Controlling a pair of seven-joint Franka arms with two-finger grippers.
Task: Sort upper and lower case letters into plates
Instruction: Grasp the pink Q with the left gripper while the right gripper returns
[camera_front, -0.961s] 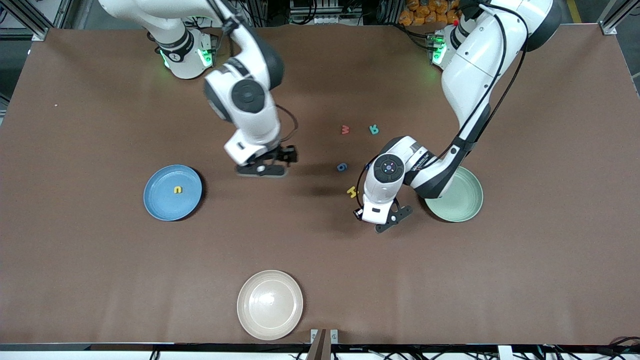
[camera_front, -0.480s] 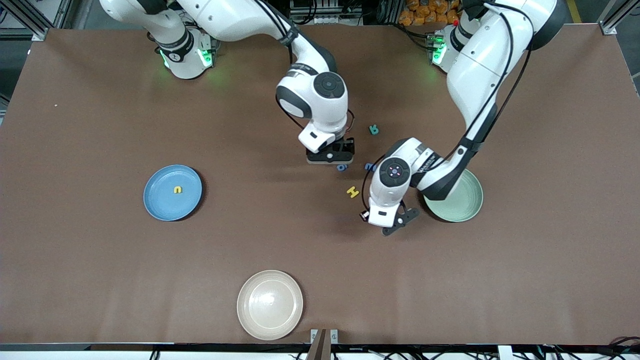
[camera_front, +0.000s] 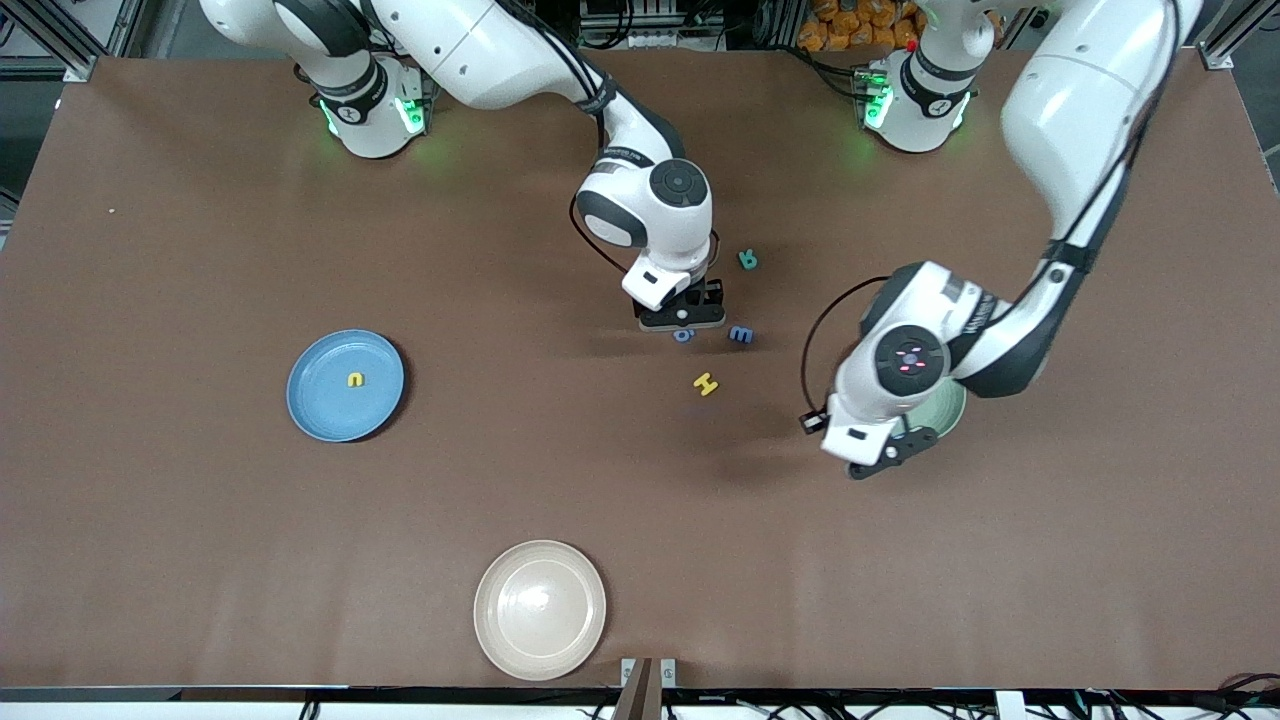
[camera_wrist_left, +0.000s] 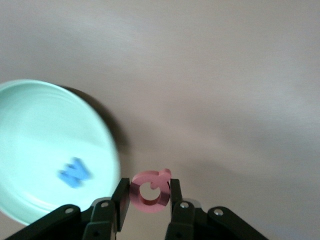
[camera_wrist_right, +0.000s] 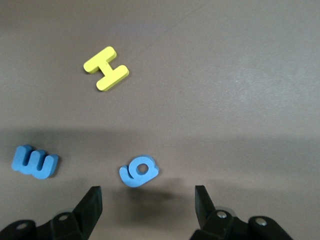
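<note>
Left claw (camera_wrist_left: 149, 200) pinches pink letter (camera_wrist_left: 150, 190) just beside mint plate (camera_wrist_left: 30, 150) rim; blue letter (camera_wrist_left: 74, 173) lies in plate. Right claw (camera_wrist_right: 148, 205) wide over worktop (camera_front: 200, 520), blue "g" (camera_wrist_right: 139, 170) between fingers; blue "m" (camera_wrist_right: 35, 161), yellow "H" (camera_wrist_right: 106, 68) nearby.

foam letters themselves read: yellow h (camera_wrist_right: 106, 68), blue m (camera_wrist_right: 35, 162), blue g (camera_wrist_right: 139, 171).
</note>
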